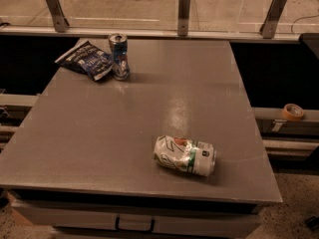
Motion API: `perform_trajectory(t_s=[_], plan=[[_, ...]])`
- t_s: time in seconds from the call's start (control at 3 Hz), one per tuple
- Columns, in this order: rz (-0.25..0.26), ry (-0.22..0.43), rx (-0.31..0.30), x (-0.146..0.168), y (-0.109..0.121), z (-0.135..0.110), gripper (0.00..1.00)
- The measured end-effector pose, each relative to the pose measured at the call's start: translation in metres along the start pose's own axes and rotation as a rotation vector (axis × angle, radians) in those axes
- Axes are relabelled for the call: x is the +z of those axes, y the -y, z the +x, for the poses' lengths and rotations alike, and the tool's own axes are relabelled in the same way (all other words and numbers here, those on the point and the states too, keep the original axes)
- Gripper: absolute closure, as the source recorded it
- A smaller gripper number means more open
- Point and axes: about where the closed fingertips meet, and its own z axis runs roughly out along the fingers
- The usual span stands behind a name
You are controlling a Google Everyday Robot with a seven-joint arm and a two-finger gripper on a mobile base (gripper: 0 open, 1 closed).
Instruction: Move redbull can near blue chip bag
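Note:
The redbull can (pixel 119 56), slim, blue and silver, stands upright at the back left of the grey table (pixel 149 118). The blue chip bag (pixel 86 59) lies flat just to its left, its right edge touching or nearly touching the can's base. My gripper and arm are out of view in the camera view.
A wider white and green can (pixel 185 155) lies on its side at the front right of the table. A roll of tape (pixel 292 111) sits on a ledge beyond the table's right edge. A rail with metal posts (pixel 184 13) runs behind the table.

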Motion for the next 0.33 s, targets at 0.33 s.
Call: perform_trajectory(t_s=[0.33], plan=[[0.010, 0.012, -0.008, -0.0026, 0.0049, -0.0075, 0.00]])
